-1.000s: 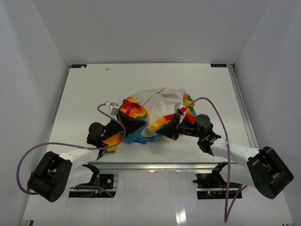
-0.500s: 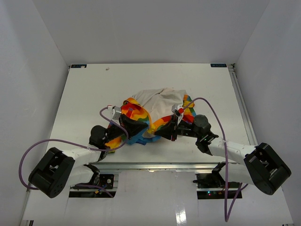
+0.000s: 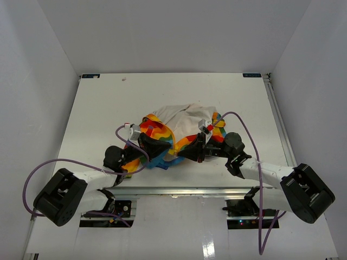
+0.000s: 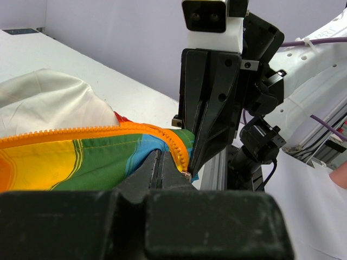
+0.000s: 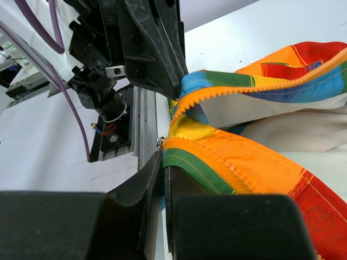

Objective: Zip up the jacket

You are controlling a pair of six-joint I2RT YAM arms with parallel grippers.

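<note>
The jacket [image 3: 184,115] lies bunched mid-table, cream lining up, rainbow blocks along its near edge. My left gripper [image 3: 161,145] is shut on the left front edge; in the left wrist view its tips [image 4: 158,158] pinch green-blue fabric just under the orange zipper tape [image 4: 108,132]. My right gripper [image 3: 188,151] is shut on the right front edge; its tips [image 5: 164,160] clamp the green hem below an orange zipper row [image 5: 238,162], with a small metal zipper end [image 5: 160,142] beside them. The two grippers face each other a few centimetres apart.
An aluminium rail [image 3: 179,190] runs along the table's near edge just below both grippers. Purple cables [image 3: 246,127] loop over each arm. White walls close the table in on three sides.
Both grippers have moved only slightly with the fabric still held, and the jacket looks much the same.
</note>
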